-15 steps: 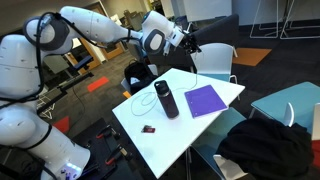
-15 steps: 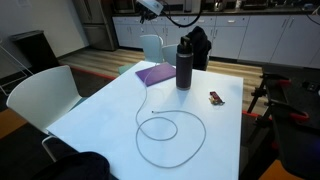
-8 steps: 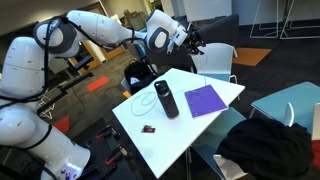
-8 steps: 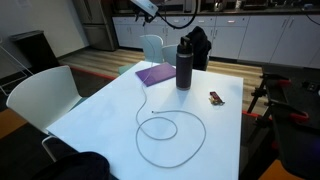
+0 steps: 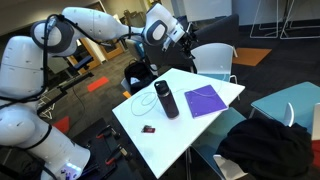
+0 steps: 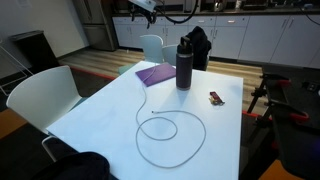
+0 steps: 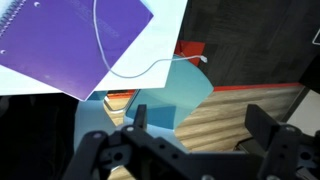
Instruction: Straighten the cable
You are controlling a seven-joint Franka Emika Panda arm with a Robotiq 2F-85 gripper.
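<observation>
A thin white cable (image 6: 205, 133) lies in a double loop on the white table (image 6: 100, 125), with one end running toward the purple notebook (image 6: 155, 73). In the wrist view the cable (image 7: 150, 68) crosses the notebook (image 7: 60, 45) and ends just off the table's edge. My gripper (image 5: 189, 40) hangs high in the air beyond the table's far end, well clear of the cable. It sits at the top edge of an exterior view as the gripper (image 6: 148, 5). In the wrist view the gripper (image 7: 200, 122) is open with nothing between its fingers.
A dark bottle (image 6: 184, 62) stands beside the notebook. A small red-and-black object (image 6: 216, 97) lies near the table edge. White chairs (image 6: 40, 95) (image 5: 215, 60), a teal chair (image 5: 290, 105), a black backpack (image 5: 138, 75) and dark clothing (image 5: 265, 150) surround the table.
The gripper has gone from shut to open and has moved a little, at the same height. The cable is no longer held.
</observation>
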